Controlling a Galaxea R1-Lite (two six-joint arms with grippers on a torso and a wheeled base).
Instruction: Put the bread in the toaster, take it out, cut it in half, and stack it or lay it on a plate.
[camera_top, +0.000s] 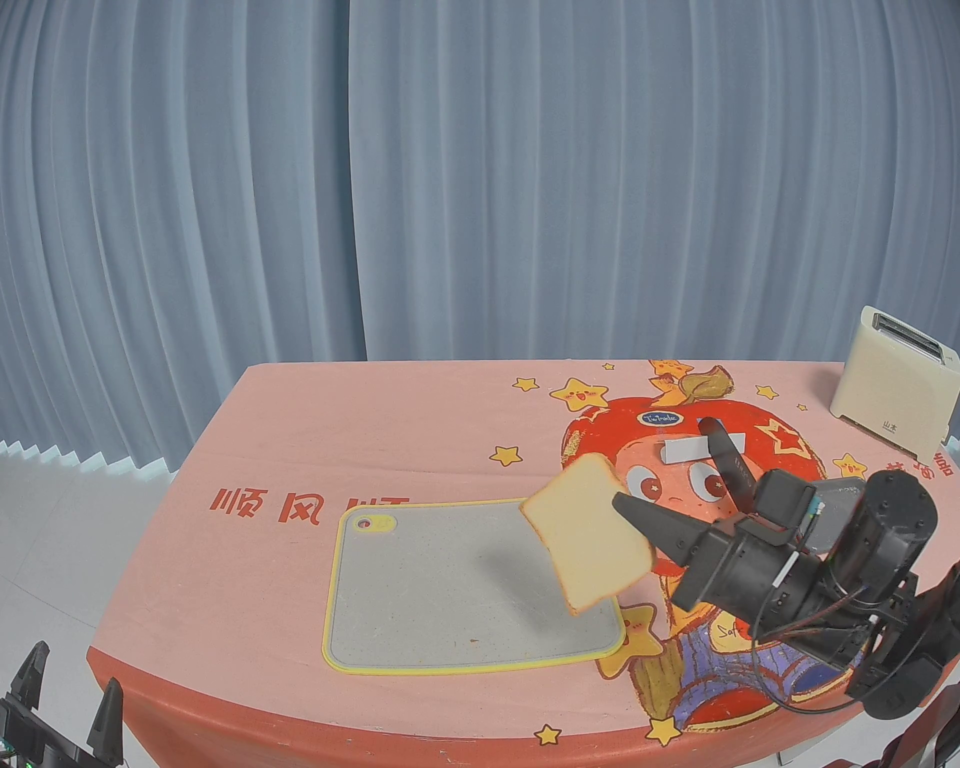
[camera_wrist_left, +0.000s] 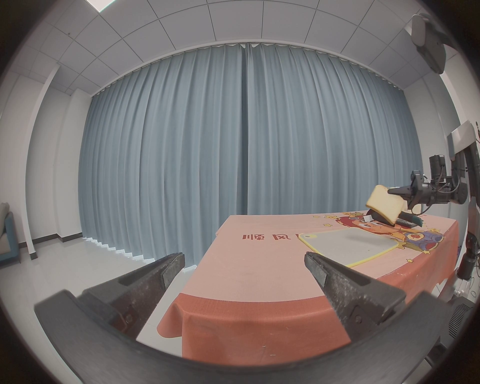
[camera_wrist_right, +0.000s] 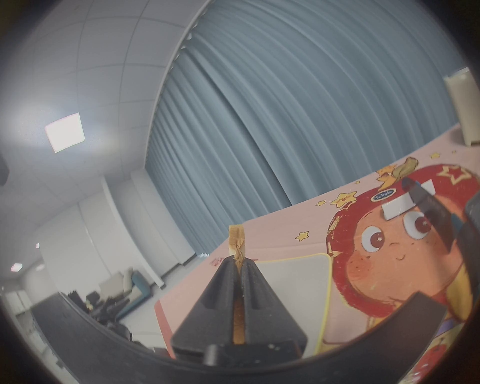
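Bread slice (camera_top: 585, 533) held in the air by the right gripper (camera_top: 625, 503), whose two fingers are pinched tight on one edge of the slice. The slice is tilted and hangs above the right-hand edge of the grey cutting board (camera_top: 450, 590), clear of its surface, on which it casts a shadow. In the right wrist view the closed fingers (camera_wrist_right: 220, 290) meet around the bread (camera_wrist_right: 236, 239), seen edge-on, with the crust standing up past the fingertips. In the left wrist view the same slice (camera_wrist_left: 385, 202) shows well above the board (camera_wrist_left: 345, 245), with the right gripper (camera_wrist_left: 395, 191) behind it.

The yellow-rimmed cutting board lies flat near the front of the table (camera_top: 330, 420), which is covered with a pink cloth bearing a cartoon print. The cream toaster (camera_top: 895, 385) stands at the far right corner of the table, well apart from the board and the bread. A dark blade (camera_top: 728, 460) lies on the cloth just beyond the right gripper, between board and toaster.

The left gripper (camera_top: 72, 675) sits low beside the front left corner of the table, its fingers (camera_wrist_left: 150, 280) spread wide and holding nothing. A grey-blue curtain (camera_top: 480, 180) hangs behind the table.
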